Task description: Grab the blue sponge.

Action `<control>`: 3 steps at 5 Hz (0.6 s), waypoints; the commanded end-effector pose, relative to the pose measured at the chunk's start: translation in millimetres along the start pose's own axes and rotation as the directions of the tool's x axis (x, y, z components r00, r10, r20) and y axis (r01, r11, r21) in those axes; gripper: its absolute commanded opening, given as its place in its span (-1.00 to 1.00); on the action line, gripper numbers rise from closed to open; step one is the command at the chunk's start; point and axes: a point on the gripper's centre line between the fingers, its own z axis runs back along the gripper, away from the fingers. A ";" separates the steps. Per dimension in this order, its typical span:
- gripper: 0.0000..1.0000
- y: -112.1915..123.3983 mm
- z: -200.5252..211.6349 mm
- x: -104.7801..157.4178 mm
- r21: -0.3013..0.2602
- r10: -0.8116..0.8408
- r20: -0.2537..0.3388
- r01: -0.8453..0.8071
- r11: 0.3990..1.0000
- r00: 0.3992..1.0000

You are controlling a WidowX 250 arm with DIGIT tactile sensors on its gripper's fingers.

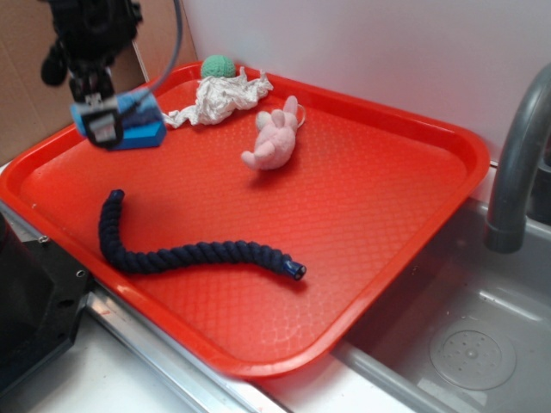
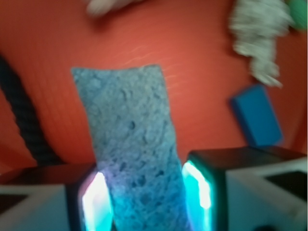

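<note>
Claw (image 2: 147,197) pinched on sponge (image 2: 130,144), held above tray (image 1: 387,215) at far left, over blue block (image 2: 256,115). Rope (image 1: 185,249) lay near; pink toy (image 1: 274,138) and rag (image 1: 219,99) farther back.

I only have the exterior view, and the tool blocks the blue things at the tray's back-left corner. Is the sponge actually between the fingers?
Observer: Yes. The wrist view shows the tool shut on the blue sponge, one lit finger against each long side.
Operator: Is the darker block caught too?
Observer: No. The dark blue block lies apart on the red tray, clear of both fingers.
Operator: How much sponge sticks out?
Observer: Most of its length reaches past the fingertips.
</note>
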 end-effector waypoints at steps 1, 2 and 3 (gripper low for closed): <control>-1.00 13.8 62.8 -6.2 -0.035 0.504 0.050 -0.503 0.864 0.862; -1.00 8.3 66.7 -3.0 -0.080 0.587 0.034 -0.583 0.808 0.809; -1.00 2.2 72.4 0.2 -0.103 0.593 0.068 -0.586 0.804 0.802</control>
